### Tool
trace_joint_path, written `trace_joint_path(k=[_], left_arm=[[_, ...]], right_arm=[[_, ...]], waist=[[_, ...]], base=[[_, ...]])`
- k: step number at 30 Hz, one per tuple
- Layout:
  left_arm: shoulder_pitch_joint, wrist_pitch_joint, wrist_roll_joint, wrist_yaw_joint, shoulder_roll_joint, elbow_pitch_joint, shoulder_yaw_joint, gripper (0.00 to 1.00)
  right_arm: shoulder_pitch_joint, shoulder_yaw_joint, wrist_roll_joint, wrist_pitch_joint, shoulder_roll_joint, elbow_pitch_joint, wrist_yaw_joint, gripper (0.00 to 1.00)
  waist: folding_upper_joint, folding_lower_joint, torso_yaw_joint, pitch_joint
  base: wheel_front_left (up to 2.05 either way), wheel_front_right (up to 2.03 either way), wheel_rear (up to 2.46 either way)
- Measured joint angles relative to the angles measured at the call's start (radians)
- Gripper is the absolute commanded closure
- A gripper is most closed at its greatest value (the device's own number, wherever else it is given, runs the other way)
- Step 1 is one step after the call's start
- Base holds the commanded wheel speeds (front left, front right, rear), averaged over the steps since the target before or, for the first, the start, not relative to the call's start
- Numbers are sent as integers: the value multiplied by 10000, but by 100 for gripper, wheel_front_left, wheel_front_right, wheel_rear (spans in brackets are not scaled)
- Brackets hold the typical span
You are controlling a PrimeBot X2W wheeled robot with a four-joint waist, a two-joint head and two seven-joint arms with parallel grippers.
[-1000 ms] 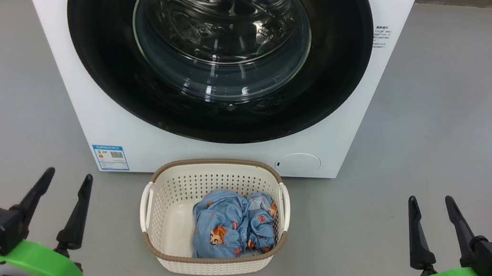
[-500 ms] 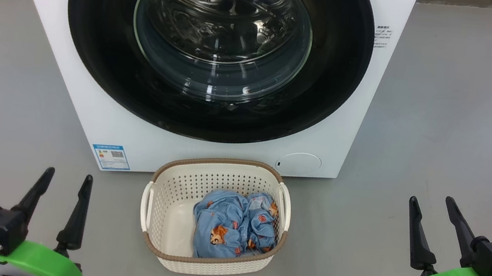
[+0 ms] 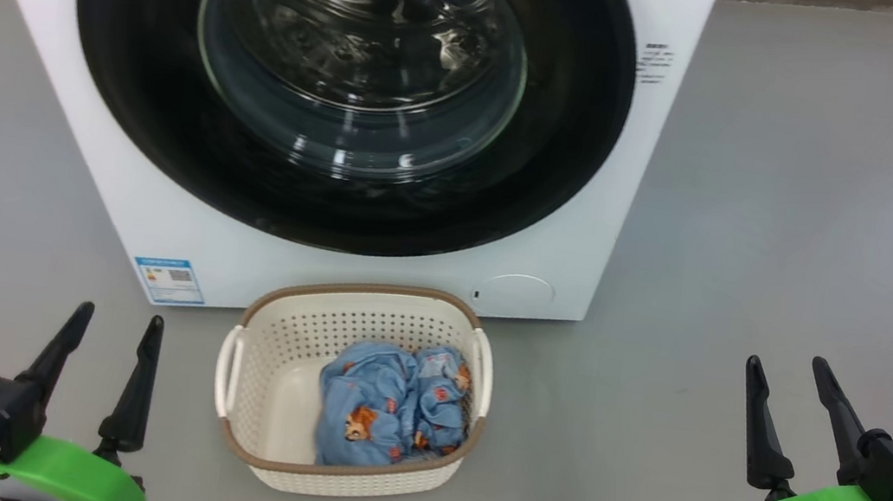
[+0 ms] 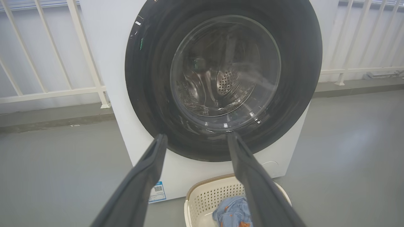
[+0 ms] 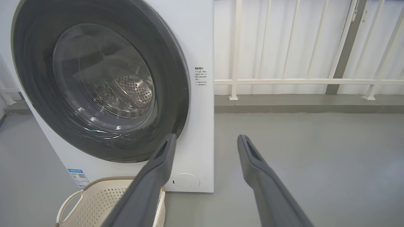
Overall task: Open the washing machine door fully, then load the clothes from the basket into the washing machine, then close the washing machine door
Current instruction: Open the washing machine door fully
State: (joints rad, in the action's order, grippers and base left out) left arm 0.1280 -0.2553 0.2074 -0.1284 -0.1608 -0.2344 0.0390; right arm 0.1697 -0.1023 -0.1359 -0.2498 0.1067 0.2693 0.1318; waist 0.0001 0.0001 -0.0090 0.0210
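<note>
Head camera was turned since the earlier frame: washing machine (image 3: 373, 275) is seen further left, nothing displaced. Door (image 3: 330, 208) is shut; basket (image 3: 262, 321) is set just before the machine. Left gripper (image 3: 121, 314) and right gripper (image 3: 785, 362) are spread wide, empty, well short of it. Door rim is to be hooked squarely first.

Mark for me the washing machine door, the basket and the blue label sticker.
washing machine door (image 3: 360, 55): head view, centre of the glass bowl.
basket (image 3: 358, 323): head view, perforated far wall.
blue label sticker (image 3: 169, 280): head view, its middle.
</note>
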Motion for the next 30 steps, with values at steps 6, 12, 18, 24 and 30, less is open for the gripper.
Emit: trace_joint_path(k=[6,12,18,24,30], left_arm=[[10,0,61,0,42,71,-38,0],[128,-2,230,0,107,307,-54,0],[164,-2,280,0,109,305,-25,0],[210,-2,280,0,109,305,-33,0],[208,-2,92,0,107,351,-50,0]], right_arm=[[0,-73,0,0,2,-21,0,0],[3,-119,15,0,4,-104,0,0],[49,-144,25,0,2,-107,0,0],[197,-159,29,0,-2,-130,0,0],[197,-159,40,0,-35,-130,0,0]], waist=[[0,0,-24,67],[0,0,-25,164],[0,-1,0,265],[0,0,30,325],[0,0,36,296]], base=[[123,123,-246],[101,101,-202],[54,54,-108],[10,10,-20],[0,0,0]])
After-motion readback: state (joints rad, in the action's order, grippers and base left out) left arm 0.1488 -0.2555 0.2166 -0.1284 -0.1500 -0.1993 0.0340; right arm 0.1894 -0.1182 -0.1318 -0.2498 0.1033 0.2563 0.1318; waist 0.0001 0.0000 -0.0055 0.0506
